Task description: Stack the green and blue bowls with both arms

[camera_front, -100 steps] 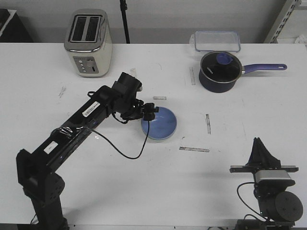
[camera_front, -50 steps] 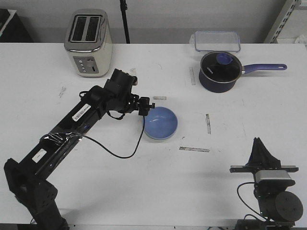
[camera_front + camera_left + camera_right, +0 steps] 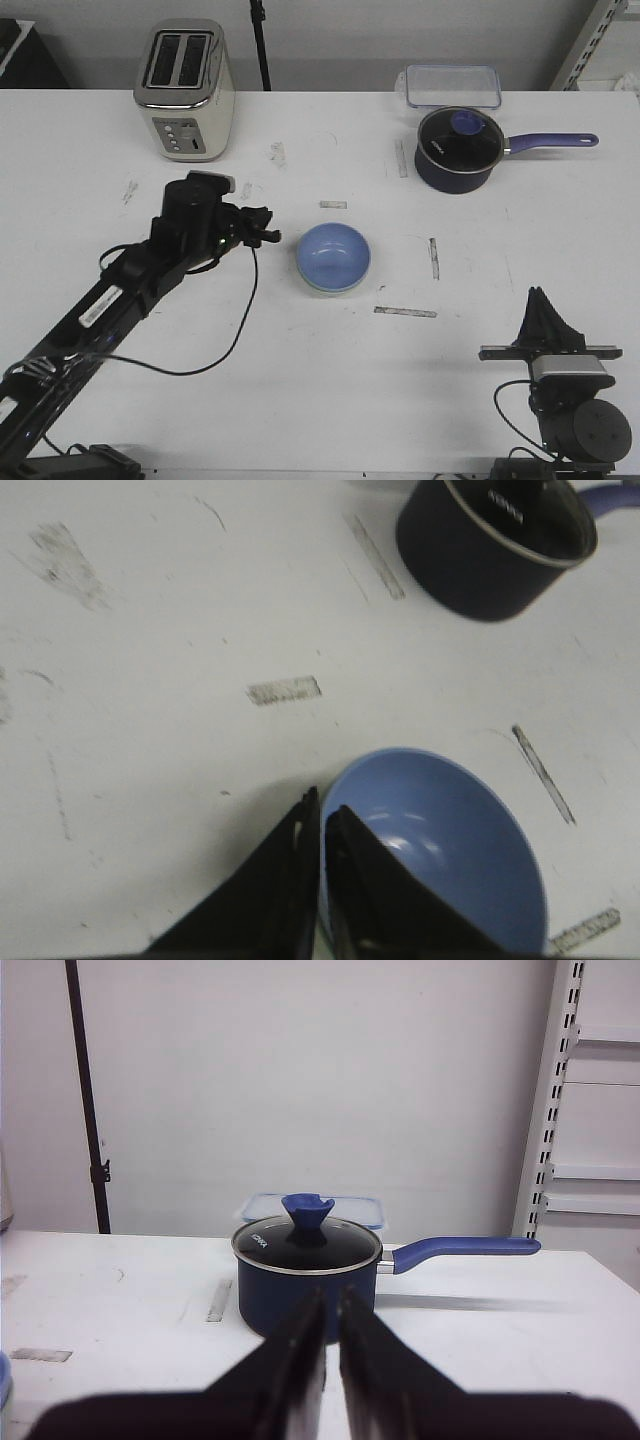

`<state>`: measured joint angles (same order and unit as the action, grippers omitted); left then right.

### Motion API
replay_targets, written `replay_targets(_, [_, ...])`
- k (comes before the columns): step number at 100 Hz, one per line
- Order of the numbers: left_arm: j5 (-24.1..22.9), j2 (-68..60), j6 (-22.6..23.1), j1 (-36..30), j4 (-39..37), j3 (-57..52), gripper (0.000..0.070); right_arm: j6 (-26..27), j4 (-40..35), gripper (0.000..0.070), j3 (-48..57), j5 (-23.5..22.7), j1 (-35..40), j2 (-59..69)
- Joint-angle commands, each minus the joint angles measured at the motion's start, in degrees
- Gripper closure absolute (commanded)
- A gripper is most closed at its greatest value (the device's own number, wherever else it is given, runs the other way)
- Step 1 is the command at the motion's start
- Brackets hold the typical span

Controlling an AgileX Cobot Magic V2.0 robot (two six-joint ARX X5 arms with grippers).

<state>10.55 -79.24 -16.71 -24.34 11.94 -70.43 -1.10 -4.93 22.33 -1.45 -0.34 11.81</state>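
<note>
Blue bowl (image 3: 334, 256) nested in green bowl (image 3: 312, 283); left claw (image 3: 321, 815) and right claw (image 3: 331, 1305) pressed together.

The desk (image 3: 330, 390) has a white surface with scuff marks and several short strips of grey tape (image 3: 405, 312) near its middle. A cream and chrome two-slot toaster (image 3: 184, 90) stands upright near the far left corner. A dark navy saucepan (image 3: 457, 150) with a glass lid sits toward the far right; its purple handle (image 3: 552, 141) points to the right edge. The lid carries a blue knob (image 3: 307, 1207). A clear rectangular container (image 3: 452, 86) lies at the far edge, just behind the saucepan.
</note>
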Motion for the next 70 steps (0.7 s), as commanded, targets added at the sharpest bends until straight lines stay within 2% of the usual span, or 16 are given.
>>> replay_targets(1, [-0.04, 4.07, 3.37, 1.03, -7.48, 5.53, 0.0699, -0.24, 0.63, 0.0686, 0.11, 0.0, 0.0, -0.15])
replay_targets(10, [-0.04, 10.4, 6.29, 3.65, -15.21, 13.53, 0.0699, -0.24, 0.63, 0.0686, 0.11, 0.0, 0.0, -0.15])
replay_targets(18, [-0.17, 16.0, 9.16, 5.97, -19.12, 19.52, 0.0699, -0.24, 0.63, 0.0686, 0.11, 0.0, 0.0, -0.15])
replay_targets(28, [-1.25, 22.77, 12.44, 8.79, -20.48, 25.35, 0.0699, -0.24, 0.63, 0.0686, 0.11, 0.0, 0.0, -0.15])
replay_targets(40, [-6.16, 30.4, 16.28, 11.8, -20.63, 31.08, 0.0699, -0.24, 0.63, 0.0686, 0.11, 0.0, 0.0, -0.15])
replay_targets(47, [-8.07, 34.51, 16.59, 13.29, -20.9, 34.05, 0.0699, -0.24, 0.63, 0.0686, 0.11, 0.0, 0.0, -0.15])
replay_targets(70, [-8.17, 46.84, 16.57, 16.74, -21.03, 41.9, 0.0699, -0.24, 0.63, 0.0686, 0.11, 0.0, 0.0, -0.15])
